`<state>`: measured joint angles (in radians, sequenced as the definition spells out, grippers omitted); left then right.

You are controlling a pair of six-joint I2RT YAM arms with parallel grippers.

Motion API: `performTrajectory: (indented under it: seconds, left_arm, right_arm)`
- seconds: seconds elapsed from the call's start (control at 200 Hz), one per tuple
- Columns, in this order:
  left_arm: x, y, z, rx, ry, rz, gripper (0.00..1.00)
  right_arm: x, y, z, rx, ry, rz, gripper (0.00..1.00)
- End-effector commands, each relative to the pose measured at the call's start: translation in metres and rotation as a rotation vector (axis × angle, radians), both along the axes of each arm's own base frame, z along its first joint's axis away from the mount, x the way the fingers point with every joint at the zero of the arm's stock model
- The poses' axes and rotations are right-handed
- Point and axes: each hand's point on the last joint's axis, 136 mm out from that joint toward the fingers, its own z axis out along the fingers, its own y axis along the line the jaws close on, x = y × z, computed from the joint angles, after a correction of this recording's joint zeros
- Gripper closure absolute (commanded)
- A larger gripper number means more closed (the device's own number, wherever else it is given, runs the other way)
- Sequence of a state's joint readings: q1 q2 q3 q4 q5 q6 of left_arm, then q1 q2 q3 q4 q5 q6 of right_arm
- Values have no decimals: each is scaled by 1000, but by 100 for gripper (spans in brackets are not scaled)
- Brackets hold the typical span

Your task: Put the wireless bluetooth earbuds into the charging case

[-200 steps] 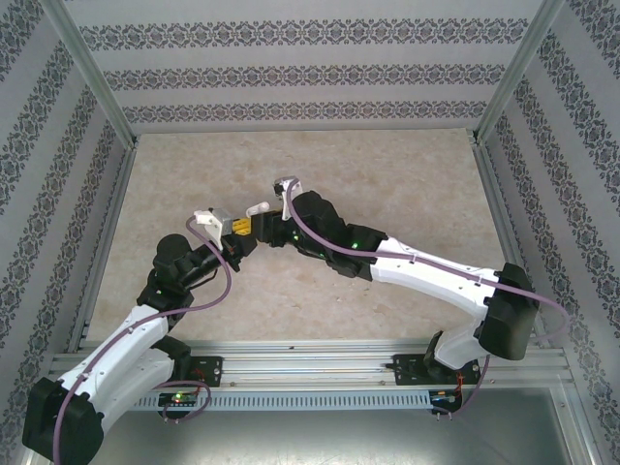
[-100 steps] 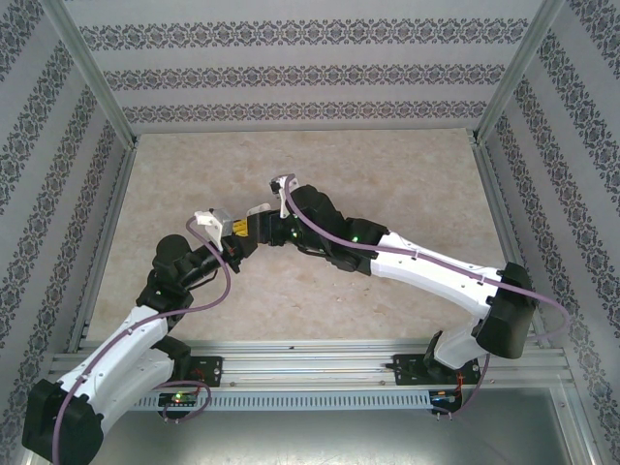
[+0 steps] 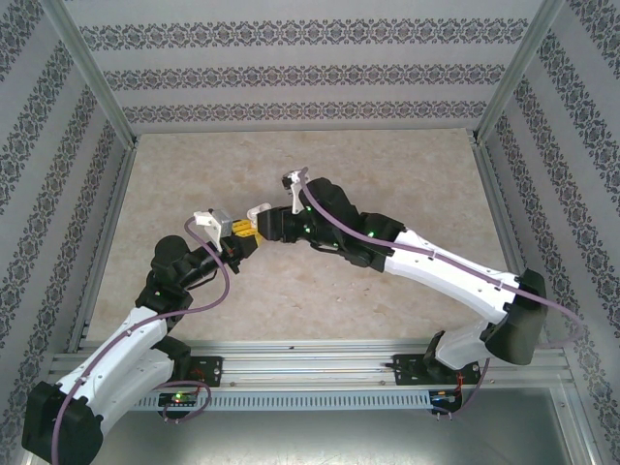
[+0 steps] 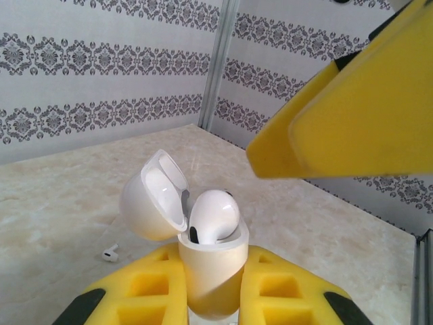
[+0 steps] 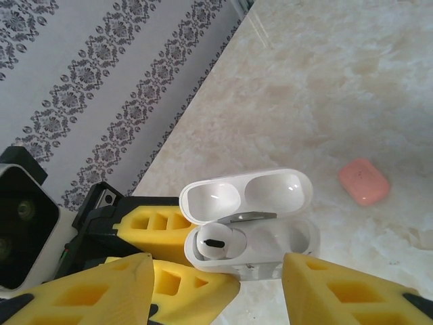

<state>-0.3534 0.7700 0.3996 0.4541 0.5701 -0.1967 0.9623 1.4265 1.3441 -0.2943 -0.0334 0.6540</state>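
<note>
Earbuds: one white earbud (image 5: 215, 242) sits in the open charging case (image 4: 210, 267), which my left gripper (image 4: 211, 298) pinches upright. A second earbud (image 4: 110, 254) lies loose on the bench (image 4: 61, 203). My right gripper (image 5: 218, 271) is spread above the case. I judge the earbuds tiny, light and slick, so pinch gently across the stem.

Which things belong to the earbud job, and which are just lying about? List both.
Job: open white charging case, held by the left gripper; seated earbud; loose earbud on the table.
Lying about: closed coral case.
</note>
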Motion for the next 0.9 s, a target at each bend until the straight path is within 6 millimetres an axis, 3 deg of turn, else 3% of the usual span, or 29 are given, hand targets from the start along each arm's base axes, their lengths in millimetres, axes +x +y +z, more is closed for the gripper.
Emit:
performTrajectory:
  seconds: [0.0,0.11,0.22,0.455,0.619,0.894]
  left_arm:
    - [-7,-4,23,-28,-59,-36,100]
    - [-10,-5,21,-13,-56,-47,100]
    - [-12,-6,17,7,-44,-60,100]
    - [-11,-8,7,34,-26,-69,100]
    - [-8,-10,3,50,-18,-78,100]
    - [-6,-11,-7,76,1,-84,100]
  right_arm:
    - [6,-24,28,17,-43,-28,47]
    - [25,-59,20,-37,-14,-131,48]
    - [43,-91,-7,-103,81,-203,49]
    - [80,-127,-74,-239,265,-298,50]
    - [117,-122,-118,-314,337,-282,53]
    - [185,-83,-162,-423,334,-90,53]
